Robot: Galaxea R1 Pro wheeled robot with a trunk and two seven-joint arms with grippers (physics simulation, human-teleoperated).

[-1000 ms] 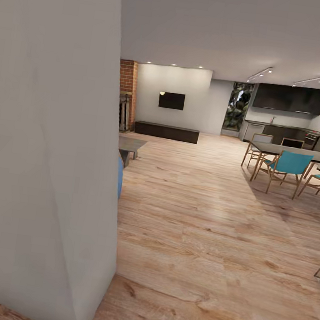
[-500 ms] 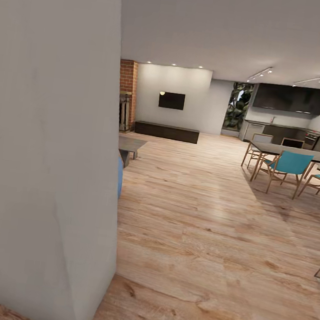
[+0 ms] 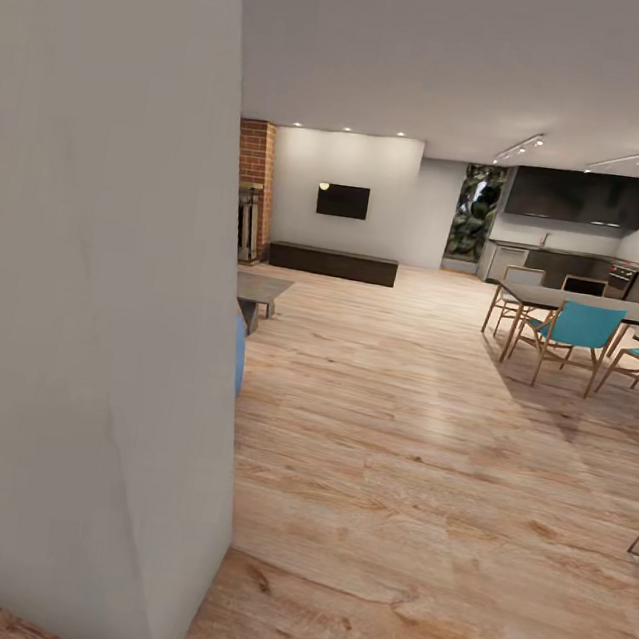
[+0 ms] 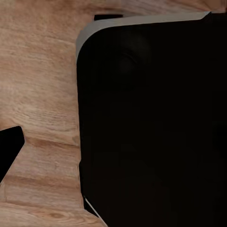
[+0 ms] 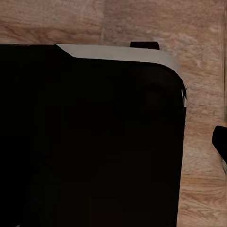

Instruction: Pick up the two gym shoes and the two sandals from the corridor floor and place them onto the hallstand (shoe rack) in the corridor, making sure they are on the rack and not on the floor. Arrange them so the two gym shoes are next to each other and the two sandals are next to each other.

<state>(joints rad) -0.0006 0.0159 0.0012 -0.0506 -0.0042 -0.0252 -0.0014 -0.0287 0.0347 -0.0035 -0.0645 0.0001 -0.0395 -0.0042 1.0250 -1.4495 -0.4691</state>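
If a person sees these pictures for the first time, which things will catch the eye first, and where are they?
In the head view, a large pale wall stands close on the left, and light wood plank floor stretches away beside it. On the right, turquoise chairs stand around a dark dining table, and a black screen hangs on the far wall. In both wrist views, a big black rounded body lies over the wooden floor.
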